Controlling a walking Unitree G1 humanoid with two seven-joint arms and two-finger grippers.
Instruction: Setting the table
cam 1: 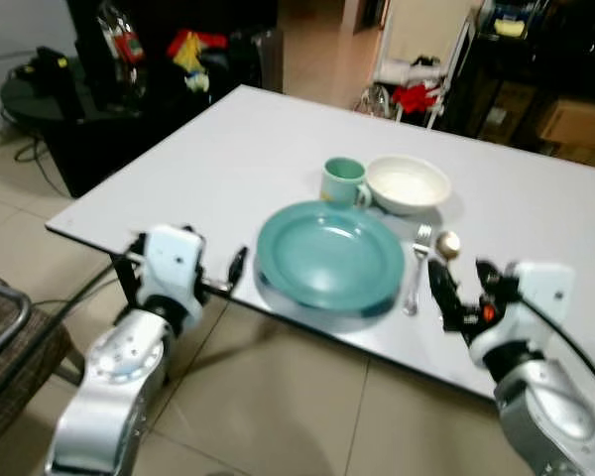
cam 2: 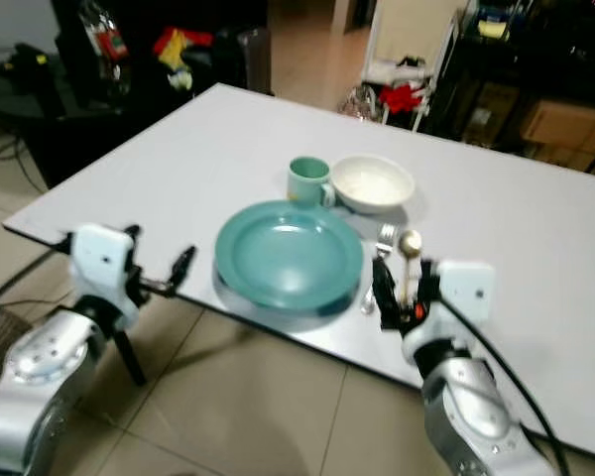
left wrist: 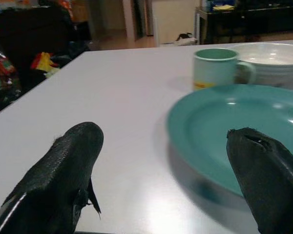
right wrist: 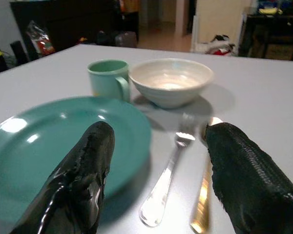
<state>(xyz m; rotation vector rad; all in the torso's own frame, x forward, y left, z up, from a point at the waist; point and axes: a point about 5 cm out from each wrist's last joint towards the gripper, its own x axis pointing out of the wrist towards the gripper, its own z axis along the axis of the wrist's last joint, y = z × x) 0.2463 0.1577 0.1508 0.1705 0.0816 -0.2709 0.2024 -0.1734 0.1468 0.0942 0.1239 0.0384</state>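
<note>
Flanking the plate (cam 1: 329,256) at the table (cam 1: 208,159) edge, both grippers' fingers (left wrist: 63,170) spread, empty.

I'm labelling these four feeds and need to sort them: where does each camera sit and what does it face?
Eye views: head, looking down at the white table; both silver arms show.
Left wrist view: along the open left hand toward the round teal plate.
Right wrist view: along the open right hand over the silver fork.
All share the plate, green mug and white bowl.
</note>
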